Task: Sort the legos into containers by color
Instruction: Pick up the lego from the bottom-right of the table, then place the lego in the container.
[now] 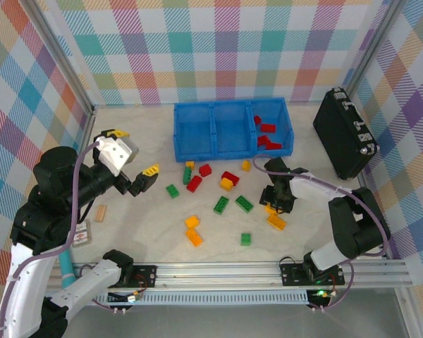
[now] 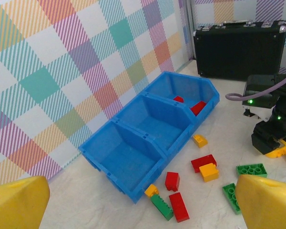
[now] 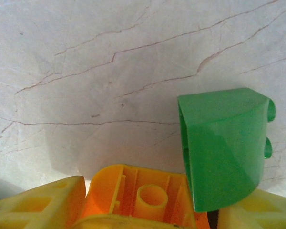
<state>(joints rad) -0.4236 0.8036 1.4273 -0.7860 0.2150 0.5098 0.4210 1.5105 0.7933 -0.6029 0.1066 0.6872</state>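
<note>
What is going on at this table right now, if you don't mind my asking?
Two robot arms are sorting bricks by colour into a blue tray. A few red bricks lie in its right compartment; many loose bricks lie on the table. The right pincer is down at the table with an orange brick between its fingers, a green brick beside it; I can't tell whether it grips yet. The left pincer hangs open, raised, holding nothing.

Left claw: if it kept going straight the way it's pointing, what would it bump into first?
Probably the patterned wall behind the blue plastic tray, though depth is hard to judge.
</note>
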